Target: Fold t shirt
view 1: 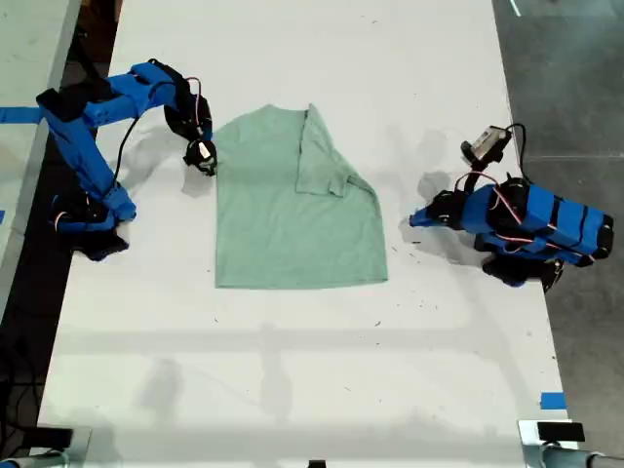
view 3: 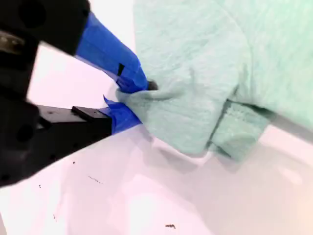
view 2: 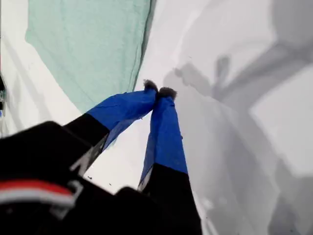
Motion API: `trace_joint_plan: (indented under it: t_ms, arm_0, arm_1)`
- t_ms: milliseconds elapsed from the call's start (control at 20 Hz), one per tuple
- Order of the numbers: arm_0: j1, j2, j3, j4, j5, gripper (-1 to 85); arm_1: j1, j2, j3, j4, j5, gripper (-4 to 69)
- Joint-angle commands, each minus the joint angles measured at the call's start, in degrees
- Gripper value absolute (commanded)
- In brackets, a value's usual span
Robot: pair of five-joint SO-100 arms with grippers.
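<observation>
Exterior view shows the t shirt point(view 1: 292, 210) lying mid-table on the white table point(view 1: 292, 390), its sleeve at the exterior view's right already folded in over the body; the other sleeve is the one in hand, which suggests the second side fold is under way; my second gripper point(view 3: 128, 99) pinches a bunched edge of cloth between its blue-taped jaws, lifting it slightly off the surface, at the exterior view's left; my first gripper point(view 2: 159, 93) hovers over bare table with its jaw tips pressed together on nothing, the shirt's hem lying apart from it, parked clear at the exterior view's right; nothing else lies near the cloth to obstruct a fold.
</observation>
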Motion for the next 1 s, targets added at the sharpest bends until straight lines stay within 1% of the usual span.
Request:
trace_joint_plan:
  t_ms: [0,200,250,350,500,600,700,750,850,950]
  arm_0:
    - [3.60,3.43,-7.38,6.86,-1.32,-0.1]
    - [15.56,-0.97,-33.05,21.27,-6.59,-0.1]
    - [18.54,-3.25,-38.94,23.20,-8.35,-0.1]
    - [24.26,-5.10,-43.51,22.32,-12.39,-0.1]
    - [31.73,-6.50,-44.38,17.58,-17.14,-0.1]
    - [34.98,-7.73,-44.38,14.06,-19.16,-0.1]
    - [36.39,-13.10,-48.08,13.54,-19.51,0.4]
    - [37.00,-16.08,-49.92,13.45,-19.51,2.3]
    - [38.32,-20.83,-52.65,12.83,-19.69,12.6]
    - [38.76,-22.94,-54.14,12.39,-19.60,18.7]
  arm_1:
    - [-0.18,0.26,2.37,0.44,0.26,1.4]
    - [-0.18,0.26,2.37,0.44,0.26,1.4]
    - [-0.18,0.26,2.37,0.44,0.26,1.4]
    - [-0.18,0.26,2.37,0.44,0.26,1.4]
    - [-0.18,0.26,2.37,0.44,0.18,1.4]
    - [-0.26,0.26,2.37,0.44,0.18,1.4]
    - [-0.35,0.26,2.37,0.44,0.26,1.4]
    - [-0.35,0.26,2.37,0.44,0.26,1.4]
    - [-0.35,0.26,2.37,0.44,0.26,1.4]
    - [-0.35,0.26,2.37,0.44,0.18,1.4]
